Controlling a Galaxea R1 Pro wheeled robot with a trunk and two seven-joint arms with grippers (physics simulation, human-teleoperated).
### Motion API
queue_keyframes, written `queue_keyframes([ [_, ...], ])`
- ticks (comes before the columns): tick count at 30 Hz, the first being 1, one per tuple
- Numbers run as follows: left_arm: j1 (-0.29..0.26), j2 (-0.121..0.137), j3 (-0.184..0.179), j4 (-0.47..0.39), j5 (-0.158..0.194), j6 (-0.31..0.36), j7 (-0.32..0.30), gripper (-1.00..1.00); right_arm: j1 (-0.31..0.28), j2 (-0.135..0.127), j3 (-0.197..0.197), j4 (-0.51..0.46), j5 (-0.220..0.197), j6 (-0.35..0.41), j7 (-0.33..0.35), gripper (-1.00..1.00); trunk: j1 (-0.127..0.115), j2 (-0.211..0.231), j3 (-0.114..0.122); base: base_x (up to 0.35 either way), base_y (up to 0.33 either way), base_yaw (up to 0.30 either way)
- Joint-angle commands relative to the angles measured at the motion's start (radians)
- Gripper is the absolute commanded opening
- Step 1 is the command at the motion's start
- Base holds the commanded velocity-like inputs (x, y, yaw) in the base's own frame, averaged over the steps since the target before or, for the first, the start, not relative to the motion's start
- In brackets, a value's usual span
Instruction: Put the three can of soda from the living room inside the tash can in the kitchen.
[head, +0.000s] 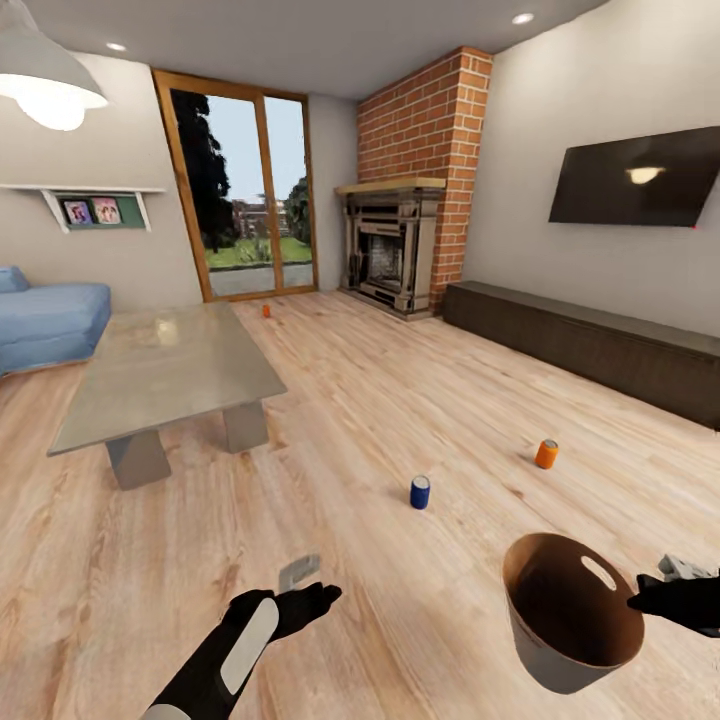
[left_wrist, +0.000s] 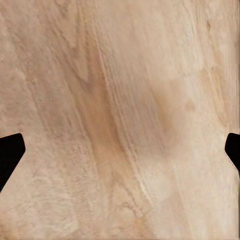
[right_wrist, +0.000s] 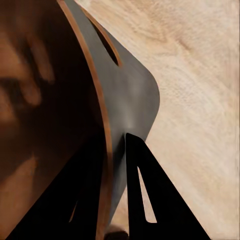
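I am in the living room, over the light wood floor (head: 400, 400). My right gripper (head: 640, 602) is shut on the rim of the tash can (head: 540, 660), a pale grey pail with a brown inside, held low at the right. In the right wrist view the fingers (right_wrist: 145, 200) pinch the pail's wall (right_wrist: 125, 90) from both sides. One orange can of soda (head: 545, 454) stands on the floor ahead of the pail. A second orange can (head: 266, 311) stands far off by the glass doors. My left gripper (head: 305, 582) hangs open over bare floor, its fingertips (left_wrist: 10, 155) wide apart.
A blue can (head: 420, 492) stands on the floor left of the near orange can. A glass-topped coffee table (head: 165, 365) sits to the left, a blue sofa (head: 45, 320) behind it. A brick fireplace (head: 395, 245), a wall TV (head: 640, 180) and a low dark cabinet (head: 590, 340) line the right side.
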Motion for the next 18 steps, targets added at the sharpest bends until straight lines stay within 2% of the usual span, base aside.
queue_keyframes([
  [1, 0.0, 0.0, 0.0, 0.0, 0.0, 0.0, 0.0, 1.0, -0.003, -0.001, -0.001, 0.008, -0.064, 0.018, 0.014, -1.0, 0.0, 0.0, 0.0, 0.305, -0.202, -0.265],
  [5, 0.0, 0.0, 0.0, 0.0, 0.0, 0.0, 0.0, 1.0, -0.007, -0.001, 0.002, 0.041, -0.06, 0.018, 0.034, -1.0, 0.0, 0.0, -0.003, 0.305, -0.202, -0.265],
  [10, 0.0, 0.0, 0.0, 0.0, 0.002, 0.0, 0.0, 1.0, -0.008, 0.011, 0.003, 0.052, -0.058, 0.018, 0.02, -1.0, 0.0, 0.0, -0.007, 0.305, -0.202, -0.265],
  [13, 0.0, 0.0, 0.0, 0.0, 0.002, 0.0, 0.0, 1.0, -0.023, 0.043, 0.003, 0.055, -0.062, 0.018, -0.026, -1.0, 0.0, 0.0, -0.009, 0.305, -0.202, -0.255],
  [14, 0.0, 0.0, 0.0, 0.0, 0.003, 0.0, 0.0, 1.0, -0.043, 0.072, 0.003, 0.056, -0.062, 0.018, -0.058, -1.0, 0.0, 0.0, -0.01, 0.305, -0.202, -0.241],
  [15, 0.0, 0.0, 0.0, 0.0, 0.003, 0.0, 0.0, 1.0, -0.052, 0.087, 0.002, 0.058, -0.061, 0.018, -0.079, -1.0, 0.0, 0.0, -0.011, 0.305, -0.202, -0.237],
  [17, 0.0, 0.0, 0.0, 0.0, 0.003, 0.0, 0.0, 1.0, -0.075, 0.134, 0.002, 0.082, -0.064, 0.018, -0.188, -1.0, 0.0, 0.0, -0.013, 0.305, -0.202, -0.23],
  [18, 0.0, 0.0, 0.0, 0.0, 0.003, 0.0, 0.0, 1.0, -0.078, 0.142, 0.002, 0.087, -0.065, 0.018, -0.208, -1.0, 0.0, 0.0, -0.014, 0.305, -0.202, -0.227],
])
